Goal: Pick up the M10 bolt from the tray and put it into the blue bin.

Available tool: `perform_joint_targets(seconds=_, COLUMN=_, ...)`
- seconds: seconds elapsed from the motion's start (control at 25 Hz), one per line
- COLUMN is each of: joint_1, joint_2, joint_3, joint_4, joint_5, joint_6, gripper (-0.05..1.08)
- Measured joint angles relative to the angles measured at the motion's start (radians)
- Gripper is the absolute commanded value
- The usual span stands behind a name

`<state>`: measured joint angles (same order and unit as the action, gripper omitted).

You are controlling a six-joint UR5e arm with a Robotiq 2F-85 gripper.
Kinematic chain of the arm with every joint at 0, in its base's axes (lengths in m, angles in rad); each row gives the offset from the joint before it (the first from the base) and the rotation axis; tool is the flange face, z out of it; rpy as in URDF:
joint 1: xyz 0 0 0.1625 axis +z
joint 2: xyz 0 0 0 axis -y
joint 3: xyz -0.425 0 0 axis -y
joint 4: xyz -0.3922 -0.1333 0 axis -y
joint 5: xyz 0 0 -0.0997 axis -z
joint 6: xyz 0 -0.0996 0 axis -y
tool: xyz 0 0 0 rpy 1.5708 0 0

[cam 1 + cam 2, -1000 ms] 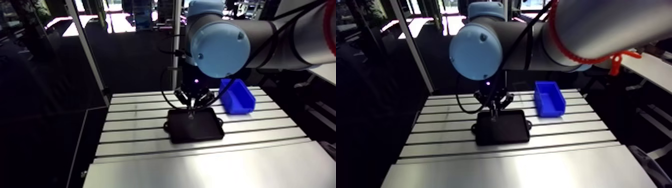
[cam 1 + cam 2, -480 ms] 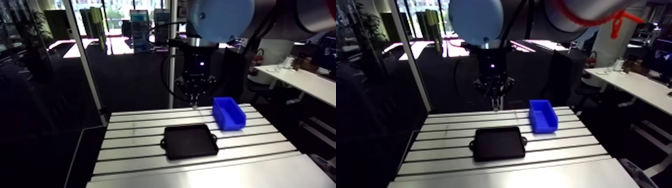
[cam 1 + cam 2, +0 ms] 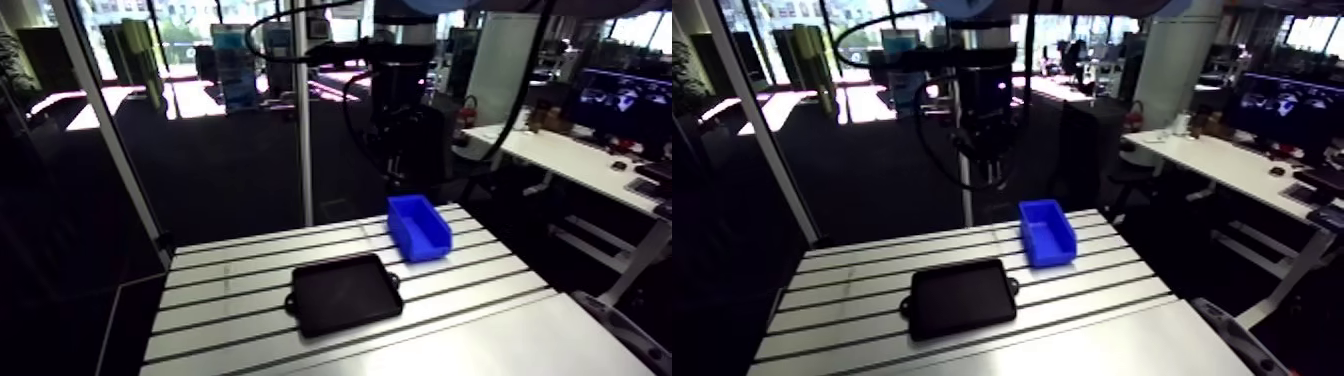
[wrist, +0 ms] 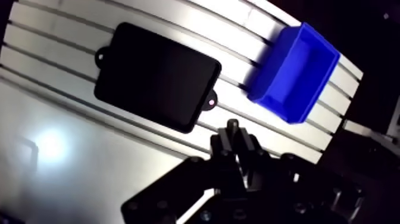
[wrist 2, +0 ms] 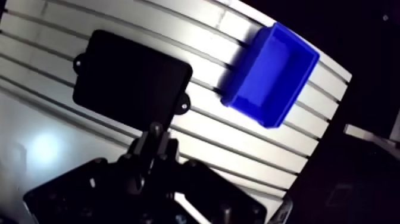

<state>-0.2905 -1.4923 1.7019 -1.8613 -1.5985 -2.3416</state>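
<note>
Wrist view alone shows the gripper point(image 4: 233, 134) clenched on the bolt point(image 4: 233, 124), high above tray point(image 4: 156, 76) and blue bin point(image 4: 294, 71)

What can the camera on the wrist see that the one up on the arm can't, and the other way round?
Only the wrist view: the tool close up, its fingers pinched on a small dark thing, seemingly the bolt. It also looks straight down into the bin, which looks empty.
Only the arm view: a side look, showing the tool hanging high over the table, too dark to make out its fingers.
Both: the black tray, with nothing seen in it, lying beside the blue bin on the slotted table.
</note>
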Motion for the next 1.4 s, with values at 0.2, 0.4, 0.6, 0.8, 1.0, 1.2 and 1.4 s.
perform_joint_targets(seconds=0.2, joint_1=-0.039, joint_2=0.015, joint_3=-0.035, joint_4=0.065, joint_5=0.007, joint_6=-0.347, gripper=1.07)
perform_joint_targets(seconds=0.4, joint_1=-0.107, joint_2=0.039, joint_3=-0.054, joint_4=0.083, joint_5=0.008, joint_6=-0.672, gripper=1.07)
perform_joint_targets(seconds=0.6, joint_1=-0.171, joint_2=0.070, joint_3=-0.080, joint_4=0.085, joint_5=0.014, joint_6=-0.935, gripper=1.07)
perform_joint_targets(seconds=0.8, joint_1=-0.189, joint_2=0.114, joint_3=-0.115, joint_4=0.086, joint_5=0.019, joint_6=-1.104, gripper=1.07)
perform_joint_targets(seconds=1.0, joint_1=-0.190, joint_2=0.172, joint_3=-0.156, joint_4=0.084, joint_5=0.021, joint_6=-1.201, gripper=1.07)
perform_joint_targets(seconds=1.2, joint_1=-0.190, joint_2=0.221, joint_3=-0.183, joint_4=0.075, joint_5=0.014, joint_6=-1.222, gripper=1.07)
perform_joint_targets(seconds=1.4, joint_1=-0.189, joint_2=0.268, joint_3=-0.203, joint_4=0.051, joint_5=0.010, joint_6=-1.223, gripper=1.07)
